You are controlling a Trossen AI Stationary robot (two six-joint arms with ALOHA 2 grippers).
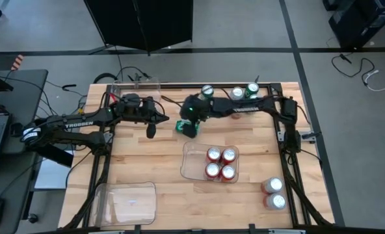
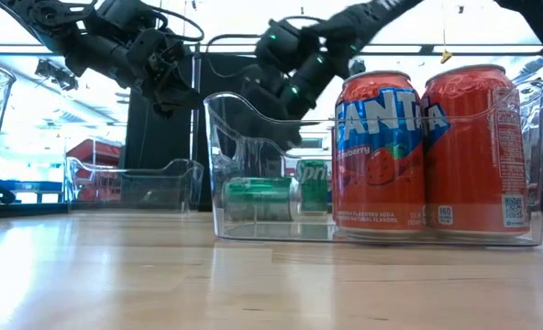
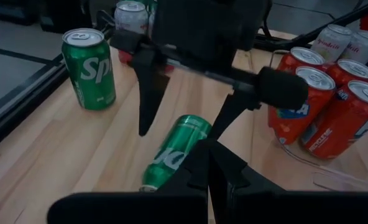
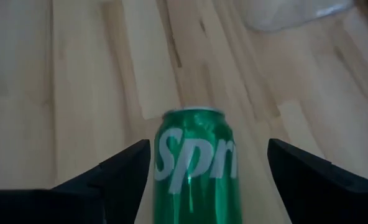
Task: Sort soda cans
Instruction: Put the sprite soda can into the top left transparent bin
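The wooden table carries three clear plastic trays: one at the front left corner, one at the back left, and one in the middle. The middle tray holds the four red cans, standing upright in a square.

The left arm reaches over the back left part of the table; the left gripper hangs there with its fingers closed on nothing.

The right arm comes from the back right, and the right gripper is over a green can lying on its side, just behind the middle tray. Its two fingers stand wide apart on both sides of this can and do not press it.

Three more green cans stand upright along the back edge. Two silver-white cans stand near the front right corner, close together.
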